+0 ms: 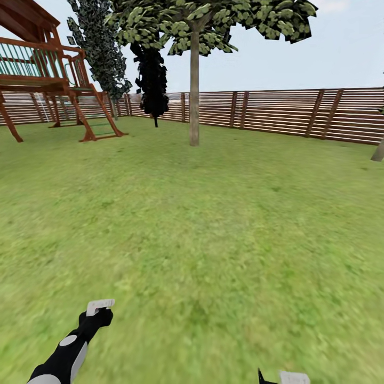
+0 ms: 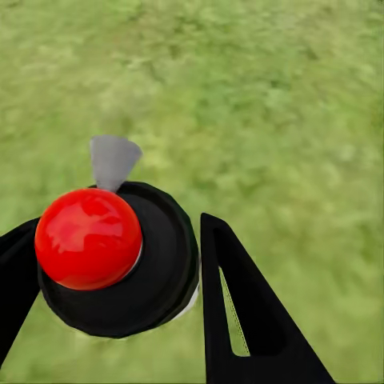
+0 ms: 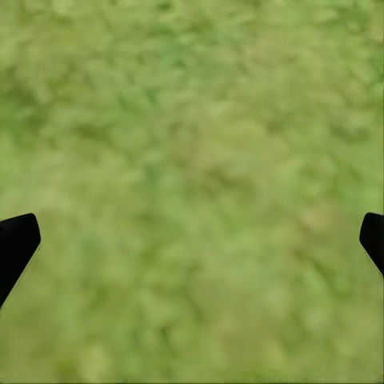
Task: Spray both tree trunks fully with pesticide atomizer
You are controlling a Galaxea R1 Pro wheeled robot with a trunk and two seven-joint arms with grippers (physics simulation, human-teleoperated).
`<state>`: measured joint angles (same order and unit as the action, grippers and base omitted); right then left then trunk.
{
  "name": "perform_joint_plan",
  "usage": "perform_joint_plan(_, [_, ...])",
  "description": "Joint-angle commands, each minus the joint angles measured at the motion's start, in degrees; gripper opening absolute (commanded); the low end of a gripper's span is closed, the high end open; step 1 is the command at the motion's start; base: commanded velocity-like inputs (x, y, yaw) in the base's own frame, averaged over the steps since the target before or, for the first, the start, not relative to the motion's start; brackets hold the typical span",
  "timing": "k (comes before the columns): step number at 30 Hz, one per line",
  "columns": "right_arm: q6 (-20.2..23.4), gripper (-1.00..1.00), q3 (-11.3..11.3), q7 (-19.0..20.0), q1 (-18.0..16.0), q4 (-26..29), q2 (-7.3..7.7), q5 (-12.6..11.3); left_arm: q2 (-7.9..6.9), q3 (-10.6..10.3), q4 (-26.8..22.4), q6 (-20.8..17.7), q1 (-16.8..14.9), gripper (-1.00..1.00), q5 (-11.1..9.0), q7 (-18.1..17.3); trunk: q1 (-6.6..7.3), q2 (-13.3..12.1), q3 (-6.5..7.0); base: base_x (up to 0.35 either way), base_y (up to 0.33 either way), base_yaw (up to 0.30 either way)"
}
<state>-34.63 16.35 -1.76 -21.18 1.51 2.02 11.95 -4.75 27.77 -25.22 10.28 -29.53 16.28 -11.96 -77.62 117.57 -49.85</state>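
Note:
My left gripper (image 1: 98, 316) is shut on the pesticide atomizer (image 1: 100, 305), held low at the front left over the grass. In the left wrist view the atomizer (image 2: 120, 264) is a round black body with a shiny red dome and a grey nozzle, sitting between the two black fingers (image 2: 240, 312). My right gripper (image 3: 192, 232) is open over bare grass, and a corner of it (image 1: 285, 377) pokes in at the lower edge of the head view. One tree trunk (image 1: 194, 90) stands ahead, mid-lawn, in front of the fence. A second trunk (image 1: 378, 152) leans at the far right edge.
A brown wooden play frame (image 1: 48, 74) with a ladder occupies the back left. Dark cone trees (image 1: 152, 80) stand beside it by the slatted fence (image 1: 277, 112). Open lawn (image 1: 213, 229) stretches between me and the trunks.

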Motion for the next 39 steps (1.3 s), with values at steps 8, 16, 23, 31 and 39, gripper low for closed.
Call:
perform_joint_plan(8, [0.0,1.0,0.0,0.0,0.0,0.02,0.0,0.0,0.08,-0.01,-0.01,0.0,0.0,-1.0,-0.02,0.0,0.0,0.0,0.0,0.338,0.0,0.0])
perform_joint_plan(16, [0.0,1.0,0.0,0.0,0.0,0.03,0.0,0.0,0.16,-0.08,-0.01,0.0,0.0,-1.0,-0.02,-0.09,0.0,0.0,0.0,0.338,0.0,0.0])
perform_joint_plan(23, [0.0,1.0,0.0,0.0,0.0,0.03,0.0,0.0,0.09,-0.02,0.08,0.0,0.0,-1.0,0.07,0.0,0.0,0.0,0.0,0.338,0.0,0.0])
perform_joint_plan(31, [0.0,1.0,0.0,0.0,0.0,0.03,0.0,0.0,0.09,-0.04,0.1,0.0,0.0,-1.0,0.06,0.0,0.0,0.0,0.0,0.338,0.0,0.0])
perform_joint_plan(39, [0.0,1.0,0.0,0.0,0.0,-0.01,0.0,0.0,0.09,-0.09,0.08,0.0,0.0,-1.0,-0.01,0.0,0.0,0.0,0.0,0.338,0.0,0.0])
